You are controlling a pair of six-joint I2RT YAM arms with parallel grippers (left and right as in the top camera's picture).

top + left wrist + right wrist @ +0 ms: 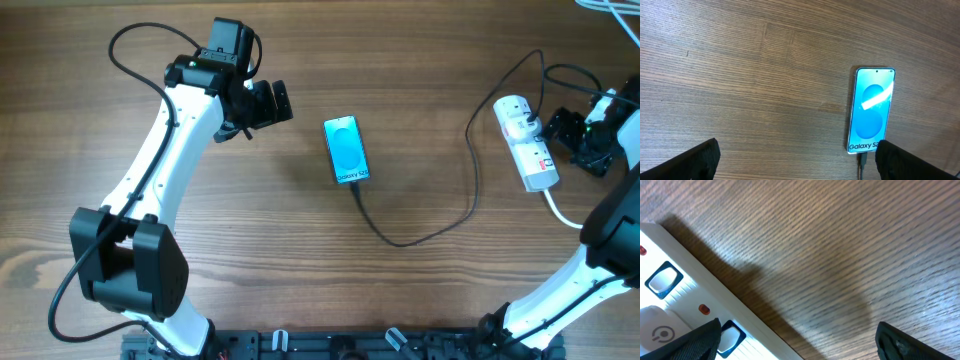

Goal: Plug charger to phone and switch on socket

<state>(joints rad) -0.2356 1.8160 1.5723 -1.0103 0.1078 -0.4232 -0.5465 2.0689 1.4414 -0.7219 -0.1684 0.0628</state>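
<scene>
Two arms: both show on my overhead feed, left gripper (pixel 268 103) at upper left, right gripper (pixel 572 135) at far right.
Phone (pixel 347 150): lying flat at the centre of the table (pixel 300 250), cyan screen up, neither gripper touching it.
Left fingers (pixel 695 160): spread wide apart with nothing between them; on my wrist feed the phone lies towards the right-hand finger.
Socket (pixel 525 145): white strip at the right, just beside the right gripper.
Charger (pixel 420 238): the black cable loops from the phone's lower edge across towards the socket, and its connector (pixel 862 161) sits against the phone's bottom edge.
Right fingers (pixel 910 342): wide apart, holding nothing.
Right wrist feed: rocker switches (pixel 662 279) and red marks (pixel 704 309) on the strip, close up.
</scene>
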